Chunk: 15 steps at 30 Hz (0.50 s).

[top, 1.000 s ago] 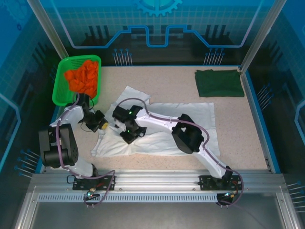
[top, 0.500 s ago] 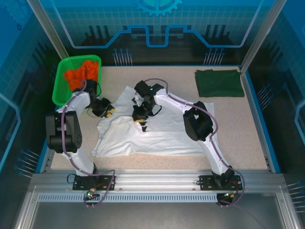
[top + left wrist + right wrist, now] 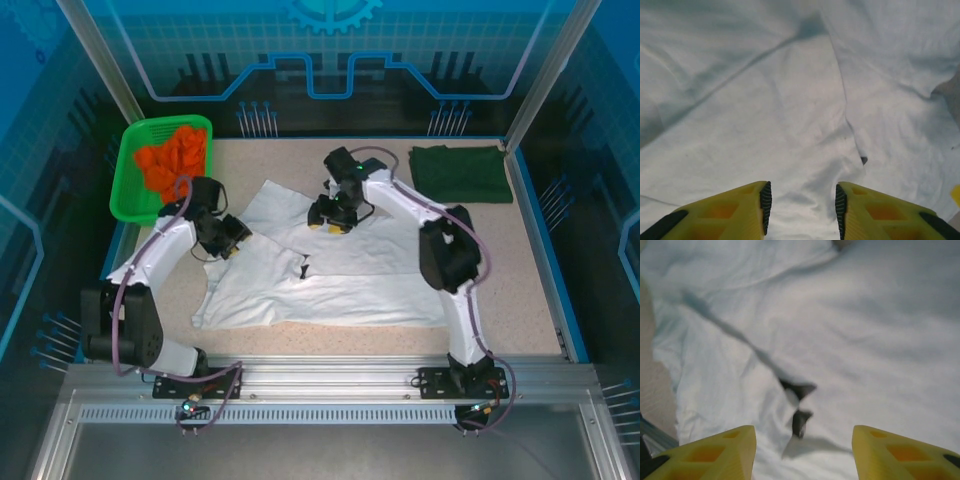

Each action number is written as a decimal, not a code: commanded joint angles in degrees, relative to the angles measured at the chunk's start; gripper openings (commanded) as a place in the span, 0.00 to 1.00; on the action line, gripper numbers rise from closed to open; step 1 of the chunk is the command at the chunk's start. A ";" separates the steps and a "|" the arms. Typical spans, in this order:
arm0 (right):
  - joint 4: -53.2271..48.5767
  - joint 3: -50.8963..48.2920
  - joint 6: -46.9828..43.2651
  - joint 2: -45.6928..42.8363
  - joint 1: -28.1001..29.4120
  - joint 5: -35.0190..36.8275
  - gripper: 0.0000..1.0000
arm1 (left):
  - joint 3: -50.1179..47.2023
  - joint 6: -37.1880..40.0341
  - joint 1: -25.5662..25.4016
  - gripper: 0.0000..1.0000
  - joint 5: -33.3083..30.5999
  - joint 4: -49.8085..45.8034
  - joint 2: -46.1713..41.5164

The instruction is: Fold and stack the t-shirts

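Two t-shirts on the speckled bench. The white t-shirt is the biggest thing, spread across the middle and lying flat, with its left side rumpled and a flap sticking out toward the far left. The dark green t-shirt sits folded in the far right corner, well apart from the white one. A green mesh basket holding orange cloth is at the far left. The left end effector is over the white shirt's left edge, released, nothing between its fingers. The right end effector is over the shirt's far edge, also released, spread wider.
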 commanded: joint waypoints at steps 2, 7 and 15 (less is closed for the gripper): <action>8.75 -22.61 -0.89 -15.69 1.20 0.83 0.53 | -3.87 0.31 -4.87 0.41 -0.66 -0.42 0.64; 15.61 -43.39 1.36 -24.09 -0.30 0.18 0.53 | -14.44 -3.27 -6.03 0.42 -1.11 1.73 -2.02; 15.56 -57.71 4.81 -28.69 -0.98 4.02 0.57 | -24.21 -8.67 -5.95 0.44 -10.10 -5.28 -9.72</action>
